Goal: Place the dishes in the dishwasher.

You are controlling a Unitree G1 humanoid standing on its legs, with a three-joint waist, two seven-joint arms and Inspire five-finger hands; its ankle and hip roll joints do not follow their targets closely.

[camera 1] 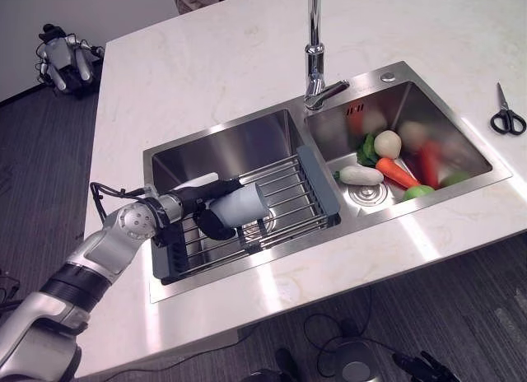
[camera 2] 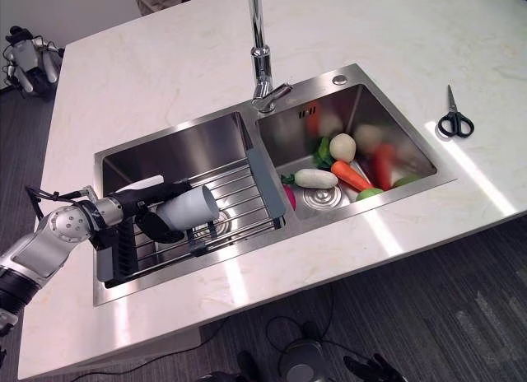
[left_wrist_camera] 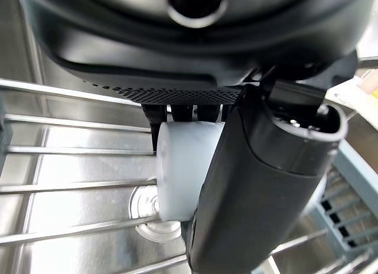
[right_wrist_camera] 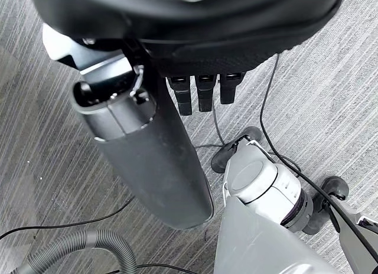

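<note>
One left hand (camera 1: 212, 211) has fingers (left_wrist_camera: 177, 113) closing round a white cup (camera 1: 243, 206).

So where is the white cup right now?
The white cup is in the robot's closing left hand, lying on its side on the wire rack in the left sink basin, left of the faucet.

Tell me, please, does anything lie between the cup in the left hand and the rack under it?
Nothing visible does. The left hand is closing round the cup, which lies on its side on the rack, whose wires beneath it are bare.
</note>
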